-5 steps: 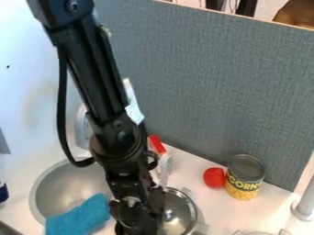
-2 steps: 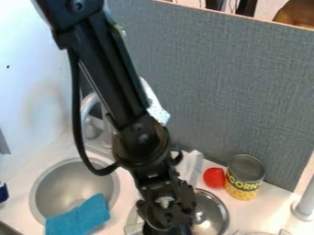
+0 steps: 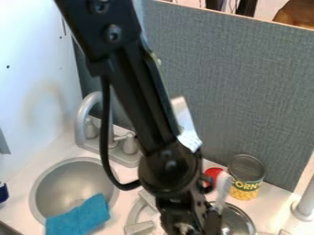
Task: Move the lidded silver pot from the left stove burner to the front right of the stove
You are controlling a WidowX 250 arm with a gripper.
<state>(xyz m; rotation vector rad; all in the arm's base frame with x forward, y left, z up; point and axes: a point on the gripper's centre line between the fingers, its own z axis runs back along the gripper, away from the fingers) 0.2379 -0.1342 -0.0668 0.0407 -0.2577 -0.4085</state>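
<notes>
The gripper (image 3: 195,225) hangs at the bottom edge, right of the sink, with its fingertips hidden by the wrist. Just to its right is a shiny round metal lid (image 3: 238,221), partly covered by the arm, and the gripper is shut on it. A red round object (image 3: 213,172) lies behind the wrist, partly hidden, beside a corn can (image 3: 245,176) that stands upright near the grey divider. In the sink, a blue cloth (image 3: 80,216) drapes over the front rim.
The grey sink (image 3: 69,181) is at the left, with a faucet (image 3: 86,114) behind it. A stove burner (image 3: 140,215) shows left of the gripper. The grey divider (image 3: 245,92) rises along the back, and a silver post (image 3: 305,204) stands at the right edge.
The arm has swung right, away from the sink, and the metal lid has moved right along with it. The faucet and left burner have come into sight; the red object is now partly covered.
</notes>
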